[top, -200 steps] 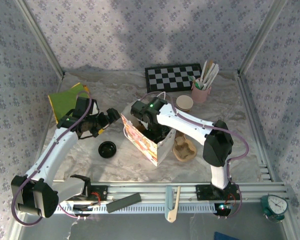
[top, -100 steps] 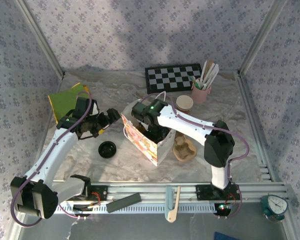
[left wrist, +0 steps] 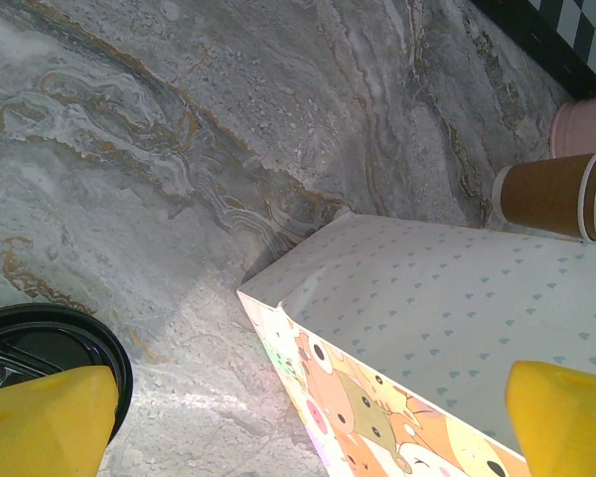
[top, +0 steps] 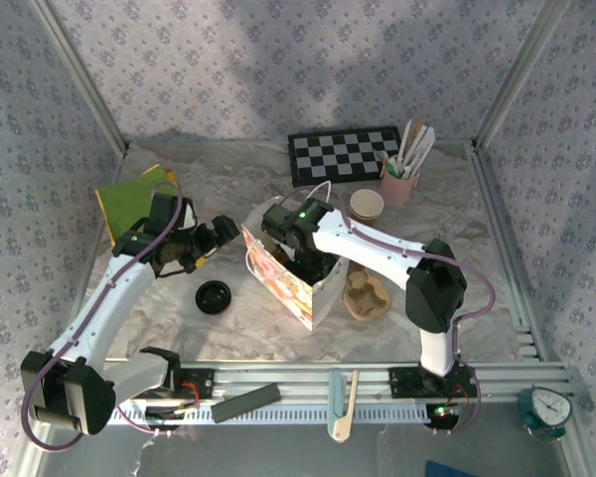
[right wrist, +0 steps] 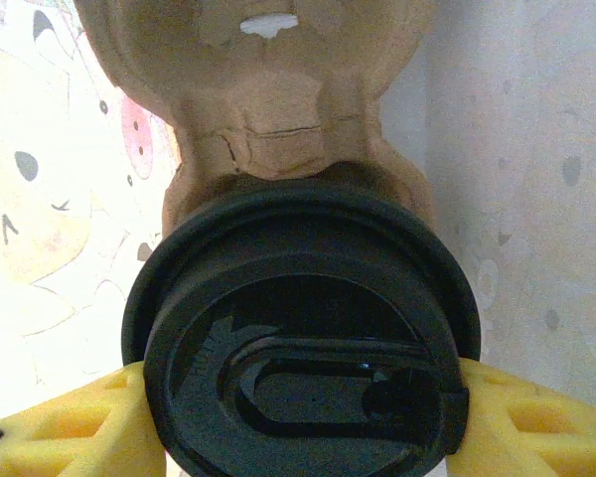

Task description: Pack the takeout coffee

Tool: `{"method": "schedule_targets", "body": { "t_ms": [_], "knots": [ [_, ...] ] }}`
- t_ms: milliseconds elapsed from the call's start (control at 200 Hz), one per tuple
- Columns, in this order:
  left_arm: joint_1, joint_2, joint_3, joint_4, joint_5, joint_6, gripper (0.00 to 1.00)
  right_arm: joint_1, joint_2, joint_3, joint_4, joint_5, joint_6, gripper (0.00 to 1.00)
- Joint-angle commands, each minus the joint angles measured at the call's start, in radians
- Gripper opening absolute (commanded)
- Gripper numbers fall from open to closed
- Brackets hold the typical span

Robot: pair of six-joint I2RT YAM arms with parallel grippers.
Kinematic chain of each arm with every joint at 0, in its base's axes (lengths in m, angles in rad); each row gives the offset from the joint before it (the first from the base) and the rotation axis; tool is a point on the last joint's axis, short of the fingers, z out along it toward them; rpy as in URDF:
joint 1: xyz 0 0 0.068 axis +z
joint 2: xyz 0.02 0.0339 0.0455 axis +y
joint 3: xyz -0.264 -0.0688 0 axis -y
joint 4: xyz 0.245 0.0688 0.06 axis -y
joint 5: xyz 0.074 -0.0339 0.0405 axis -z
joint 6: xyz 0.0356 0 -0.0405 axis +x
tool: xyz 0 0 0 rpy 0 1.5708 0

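At the near side of the table (top: 268, 338), nothing has been shifted over the last second: both arms are held exactly as they were, and a loose black lid (top: 215, 296) is left lying flat on the surface. Just beyond it, the left gripper (top: 217, 235) is parked beside the paper bag (top: 296, 288), spread fully wide with nothing in it. From its wrist camera the bag's top edge and cartoon print are seen between the yellow fingertips (left wrist: 50, 417).

In the middle, the right gripper (right wrist: 303, 422) is sunk into the open bag. The takeout coffee (right wrist: 303, 338) is clamped there between partly closed yellow fingers (right wrist: 70, 422), black lid facing the camera. Past the cup, a moulded-pulp tray (right wrist: 278, 89) is seen deeper in the bag, and the cup appears to be lined up with one of its wells.

The stillness is read as a pause before release: the coffee is inside the bag but not yet let go.

Farther back, a second kraft cup (top: 367, 205) without a lid, the pink stirrer cup (top: 401, 182) and the checkerboard (top: 343, 154) are left untouched.
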Motion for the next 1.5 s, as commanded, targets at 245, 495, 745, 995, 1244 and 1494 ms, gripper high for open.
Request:
{"method": "schedule_targets", "body": {
  "t_ms": [245, 495, 745, 995, 1244, 1494],
  "knots": [
    [-0.005, -0.013, 0.026, -0.017, 0.004, 0.0, 1.0, -0.005, -0.014, -0.024, -0.011, 0.0, 0.021, 0.59],
    [-0.006, -0.013, 0.028, -0.017, 0.006, 0.001, 1.0, -0.003, -0.014, -0.028, -0.002, 0.0, 0.023, 0.59],
    [-0.006, -0.016, 0.027, -0.02, 0.004, 0.001, 1.0, -0.002, -0.015, -0.037, 0.005, 0.0, 0.026, 0.59],
    [-0.007, -0.02, 0.026, -0.02, 0.006, 0.0, 1.0, -0.001, -0.015, -0.054, 0.019, 0.001, 0.026, 0.59],
    [-0.006, -0.025, 0.025, -0.023, 0.004, -0.001, 1.0, 0.0, -0.014, -0.081, 0.045, 0.003, 0.028, 0.59],
    [-0.006, -0.028, 0.023, -0.025, 0.004, -0.001, 1.0, -0.001, -0.009, -0.098, 0.056, 0.004, 0.03, 0.59]
  ]
}}
